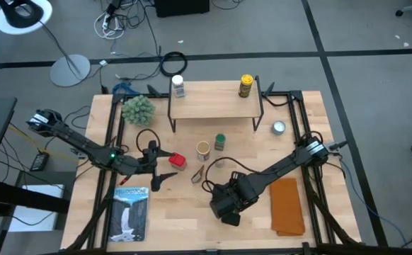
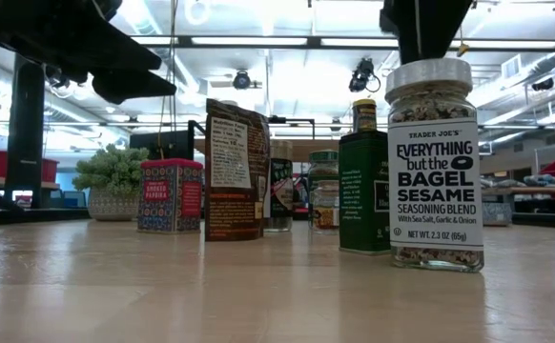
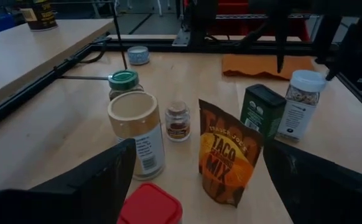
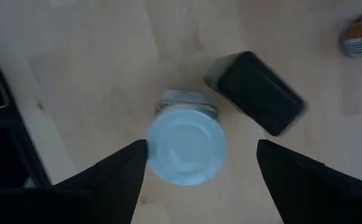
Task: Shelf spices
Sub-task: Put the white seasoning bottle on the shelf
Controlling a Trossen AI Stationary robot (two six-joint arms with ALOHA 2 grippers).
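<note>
The shelf [image 1: 216,103] stands at the table's far side and carries a white-capped jar [image 1: 178,85] and a yellow-capped jar [image 1: 245,85]. In front of it stand a red tin [image 1: 178,161], a tan canister [image 1: 203,149], a green-capped jar [image 1: 220,142] and an orange taco packet [image 3: 226,152]. A small jar [image 3: 178,121] and a dark box [image 4: 255,92] are there too. My right gripper [image 4: 196,168] hangs open, pointing down over a white-capped seasoning jar [image 4: 186,144], one finger on each side of the cap. My left gripper [image 3: 193,180] is open and level, with the red tin [image 3: 150,205] below its fingertips, untouched.
A fuzzy green plant [image 1: 137,108] sits by the shelf's left end and a flat silver tin [image 1: 279,127] by its right end. An orange cloth [image 1: 287,205] lies near the right edge and a book [image 1: 132,212] at the near left. Black rails [image 1: 301,113] frame the table.
</note>
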